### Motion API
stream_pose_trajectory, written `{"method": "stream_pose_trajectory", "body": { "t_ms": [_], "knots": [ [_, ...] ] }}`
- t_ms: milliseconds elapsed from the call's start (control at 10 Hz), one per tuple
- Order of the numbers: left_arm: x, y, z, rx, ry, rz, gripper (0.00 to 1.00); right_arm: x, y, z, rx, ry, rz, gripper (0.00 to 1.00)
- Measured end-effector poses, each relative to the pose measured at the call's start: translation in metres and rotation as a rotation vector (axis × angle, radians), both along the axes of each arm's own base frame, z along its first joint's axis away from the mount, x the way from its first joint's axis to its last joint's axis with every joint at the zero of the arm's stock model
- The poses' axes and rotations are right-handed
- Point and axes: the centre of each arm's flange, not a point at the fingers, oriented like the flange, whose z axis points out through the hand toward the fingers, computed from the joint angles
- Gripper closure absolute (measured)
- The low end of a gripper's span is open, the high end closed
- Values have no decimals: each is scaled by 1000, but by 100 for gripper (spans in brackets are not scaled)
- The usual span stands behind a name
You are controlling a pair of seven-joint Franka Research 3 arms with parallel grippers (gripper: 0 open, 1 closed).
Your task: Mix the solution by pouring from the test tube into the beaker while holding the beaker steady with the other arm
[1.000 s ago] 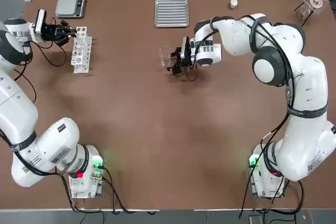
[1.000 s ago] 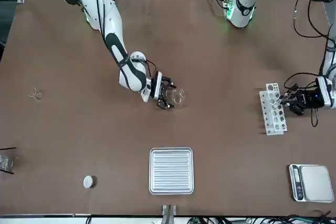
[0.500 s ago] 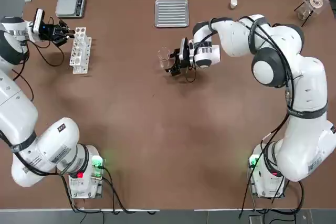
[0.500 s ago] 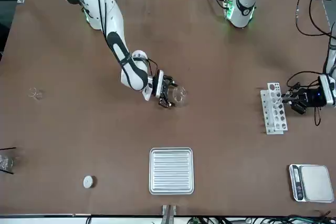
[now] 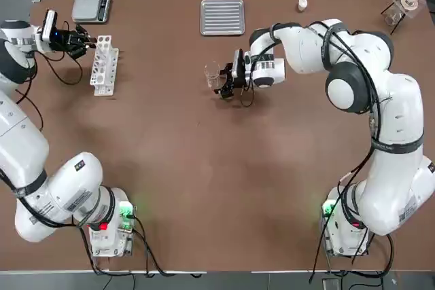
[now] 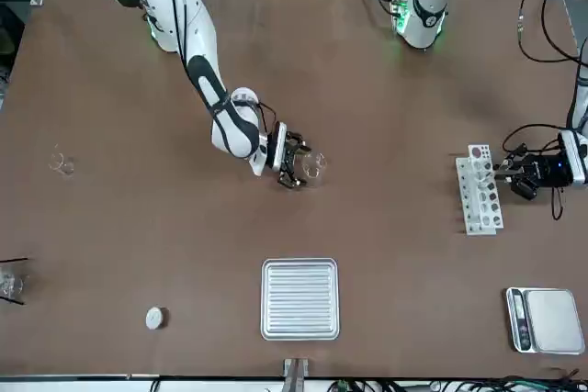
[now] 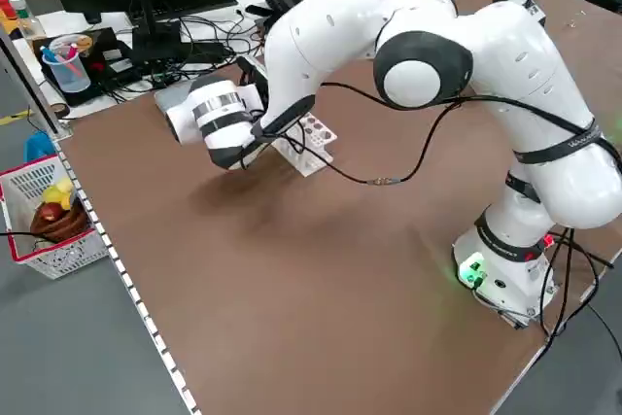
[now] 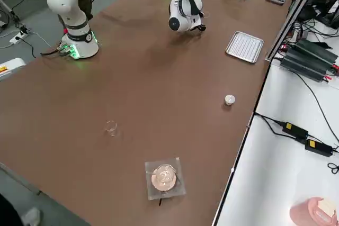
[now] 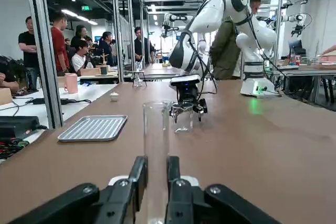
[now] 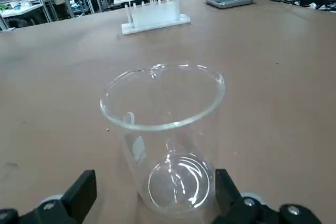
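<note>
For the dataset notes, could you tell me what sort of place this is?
Probably a robotics lab set up for chemistry: a clear glass beaker, a white test-tube rack and a small grey scale on a brown table.

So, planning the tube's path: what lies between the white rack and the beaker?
Nothing: in the top view only bare brown table lies between the rack and the beaker.

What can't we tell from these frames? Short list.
- Test tube contents: left wrist view shows clear glass only; liquid level unreadable.
- Left gripper fingertips: top view, too small, tube not visible.
- Right gripper contact with the beaker: right wrist view, fingers flank it, touch unclear.
- Left side view: the arm hides most of the rack.
</note>
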Motion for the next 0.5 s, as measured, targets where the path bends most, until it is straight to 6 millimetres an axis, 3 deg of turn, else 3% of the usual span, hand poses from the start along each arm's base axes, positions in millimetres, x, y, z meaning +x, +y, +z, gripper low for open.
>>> {"method": "stream_pose_trajectory", "body": {
  "t_ms": [500],
  "knots": [
    [0, 0, 11, 1, 6, -6, 79, 0, -1, -2, -11, -50, 17, 0]
  ]
}}
